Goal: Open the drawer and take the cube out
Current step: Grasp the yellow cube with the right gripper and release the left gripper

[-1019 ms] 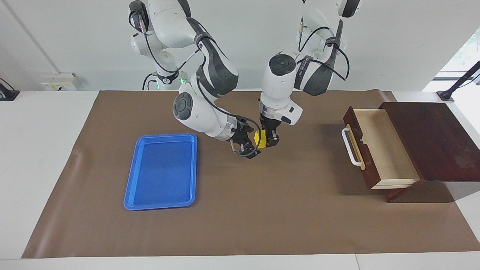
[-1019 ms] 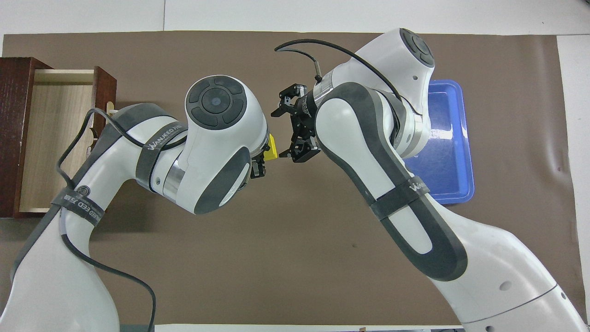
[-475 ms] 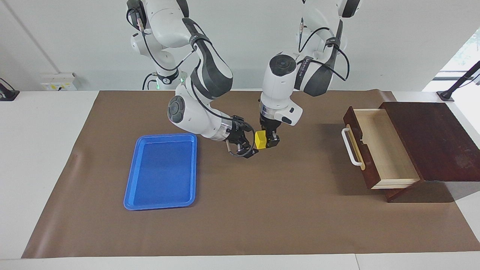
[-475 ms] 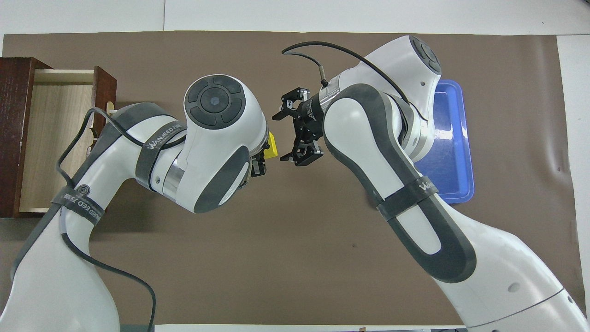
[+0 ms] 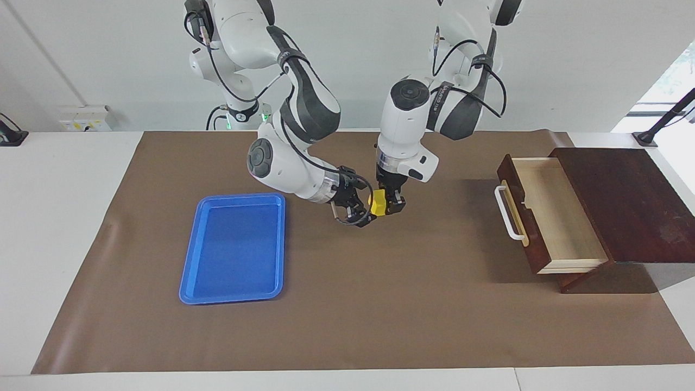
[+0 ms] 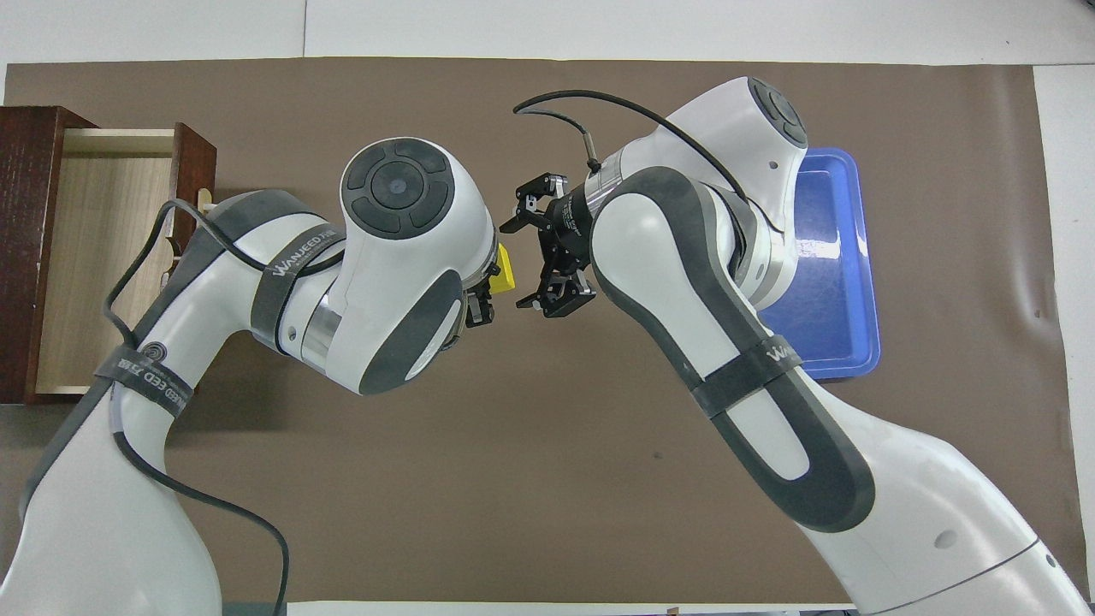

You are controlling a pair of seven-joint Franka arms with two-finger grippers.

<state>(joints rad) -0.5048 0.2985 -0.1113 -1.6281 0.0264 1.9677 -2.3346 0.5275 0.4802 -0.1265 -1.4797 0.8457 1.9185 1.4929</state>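
Observation:
The yellow cube [image 5: 378, 202] hangs above the brown mat [image 5: 380, 304] mid-table, and my left gripper [image 5: 389, 206] is shut on it from above. In the overhead view the cube [image 6: 507, 271] peeks out from under the left wrist. My right gripper [image 5: 365, 207] stands open right beside the cube on the blue tray's side, level with it, its fingers pointing at the cube. I cannot tell whether they touch it. The drawer [image 5: 556, 217] is pulled out of the dark wooden box [image 5: 624, 201], white handle [image 5: 508, 213] toward the table's middle, its pale inside bare.
A flat blue tray [image 5: 233, 247] lies on the mat toward the right arm's end of the table. The wooden box with the open drawer [image 6: 103, 248] sits at the left arm's end. Both forearms crowd the space above mid-table.
The right gripper has edged a little closer to the cube, still open. The left gripper has kept the cube in nearly the same spot.

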